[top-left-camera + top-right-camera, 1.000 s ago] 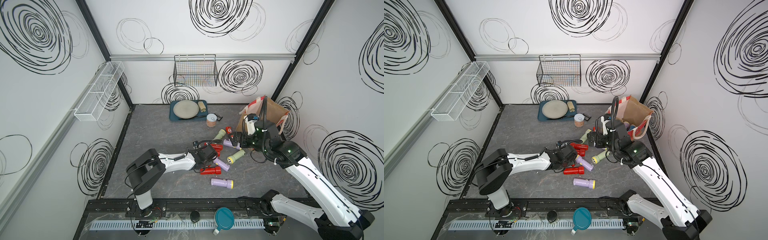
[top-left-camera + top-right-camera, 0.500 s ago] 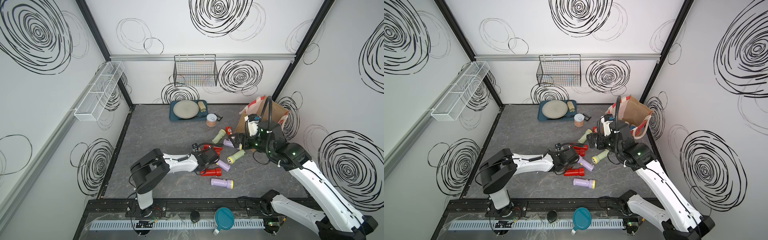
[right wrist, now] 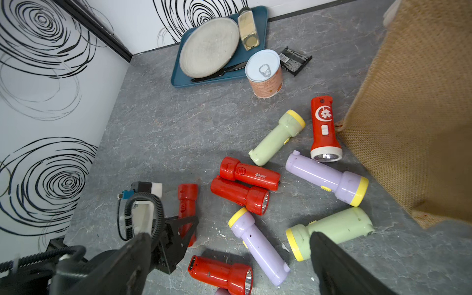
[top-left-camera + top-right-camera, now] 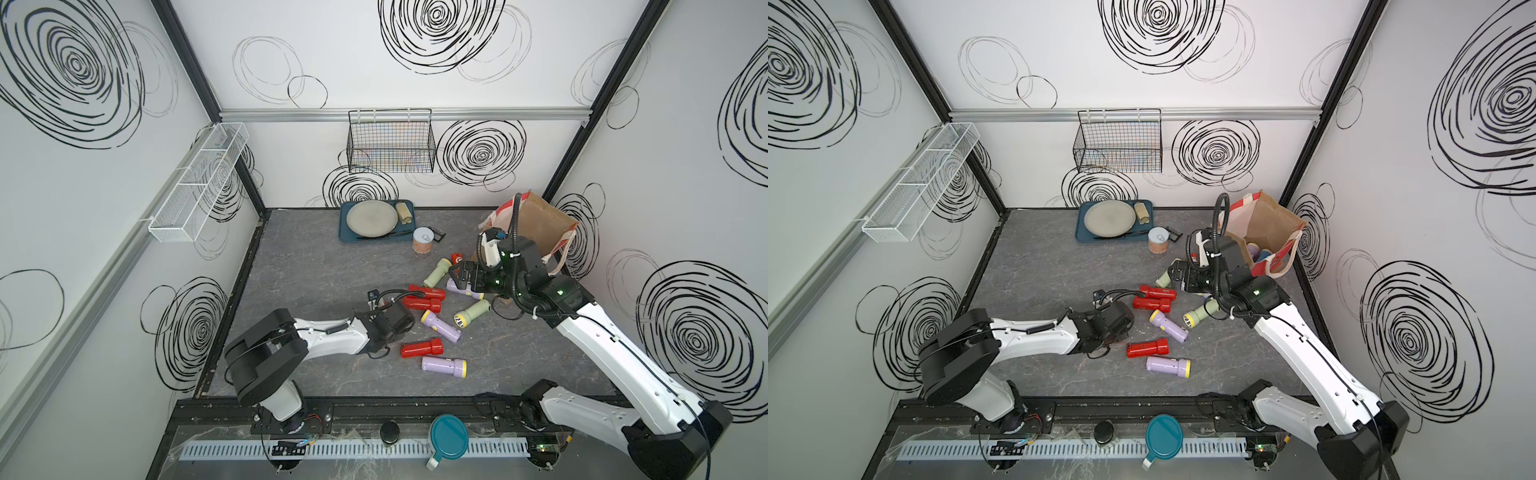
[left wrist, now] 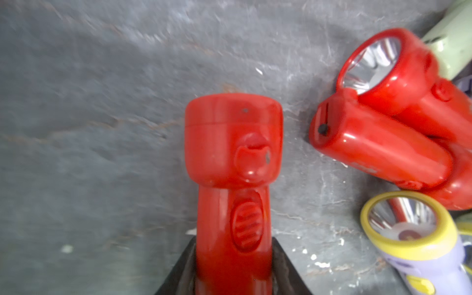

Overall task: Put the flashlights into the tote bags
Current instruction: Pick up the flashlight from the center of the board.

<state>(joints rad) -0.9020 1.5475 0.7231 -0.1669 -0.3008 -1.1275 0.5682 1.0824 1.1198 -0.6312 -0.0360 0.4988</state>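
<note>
- The left gripper (image 5: 233, 244) is gripping a red flashlight (image 5: 232, 143) by its handle. Its jaws are pressing on both sides of the handle, and the wide head is pointing away from the gripper.
- This red flashlight is staying low over the grey floor (image 5: 89, 127), near two other red flashlights (image 3: 249, 174) that are lying side by side. Whether it is touching the floor, I cannot tell.
- The right gripper (image 3: 229, 234) is hovering above the heap of flashlights, with its jaws standing wide and nothing between them.
- Under it, a lilac flashlight (image 3: 258, 247) and a pale green flashlight (image 3: 337, 227) are lying on the floor. The green one is showing partly behind one jaw.
- The tote bag (image 4: 540, 224) is standing in the far right corner, just behind the right gripper and well apart from the left gripper.
- An orange-red flashlight (image 3: 324, 130) is lying just beside the jute wall of the bag.
- In a top view, some flashlights (image 4: 1253, 251) are already lying inside the bag.
</note>
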